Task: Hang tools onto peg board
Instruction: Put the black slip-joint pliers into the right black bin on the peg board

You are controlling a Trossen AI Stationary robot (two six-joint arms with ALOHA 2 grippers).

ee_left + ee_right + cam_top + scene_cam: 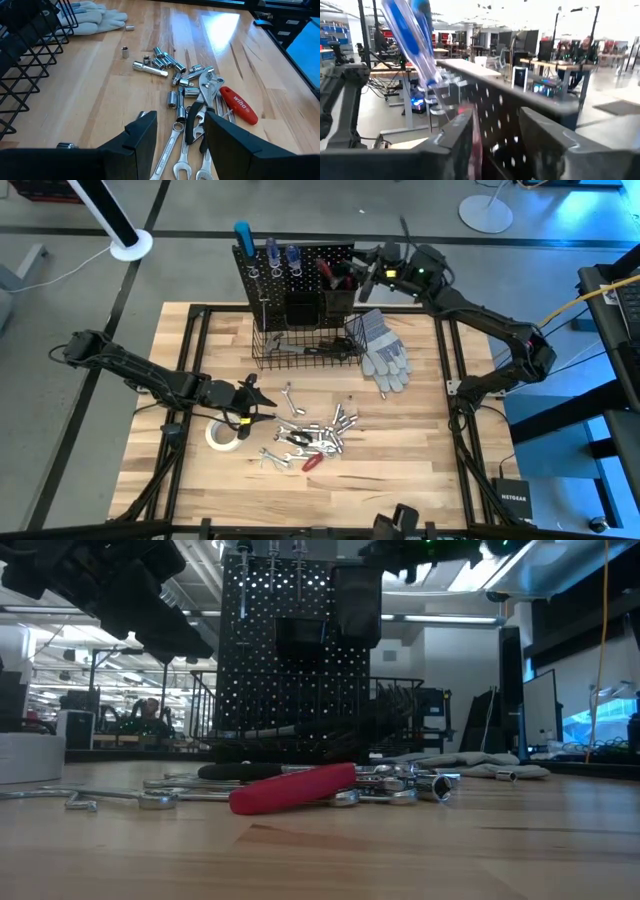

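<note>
The black peg board (300, 265) stands at the table's far edge, with blue-handled screwdrivers (415, 40) and red-handled tools (327, 272) on it and a wire basket (305, 345) at its base. Silver wrenches, sockets and pliers (315, 435) lie in a heap at mid-table, with a red-handled screwdriver (240, 105) and a white tape roll (222, 433). My left gripper (262, 400) hovers open just left of the heap, with the wrench ends (175, 150) below its fingers. My right gripper (365, 275) is open at the board's top right. My right gripper comes level at the board's top from the table's right. A red handle (477, 135) shows in the gap, close beside one finger (455, 140). I cannot tell whether the finger touches it.
Grey work gloves (382, 350) lie right of the basket. Loose sockets (125, 50) lie between the heap and the gloves. Bare wood lies at the table's near edge and right side (420, 470). Black box bins (300, 308) hang on the board.
</note>
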